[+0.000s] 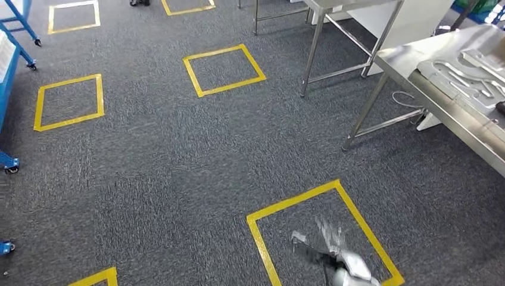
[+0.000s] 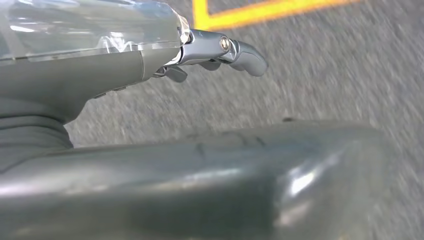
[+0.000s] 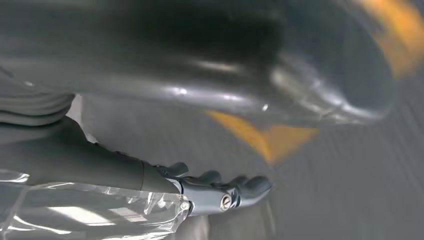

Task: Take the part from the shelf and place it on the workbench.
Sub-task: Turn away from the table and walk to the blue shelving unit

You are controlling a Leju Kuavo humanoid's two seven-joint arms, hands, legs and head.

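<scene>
The steel workbench stands at the right, and flat grey metal parts lie on its top. My right hand hangs low over the carpet inside a yellow square, blurred by motion. In the right wrist view my right hand has its fingers stretched out with nothing in them. Carpet passes under my left hand, whose fingers are also stretched out and hold nothing. Clear plastic film covers the backs of both hands.
Yellow tape squares mark the grey carpet. A second steel table stands at the back. A blue wheeled frame runs along the left edge. A white cable lies under the workbench.
</scene>
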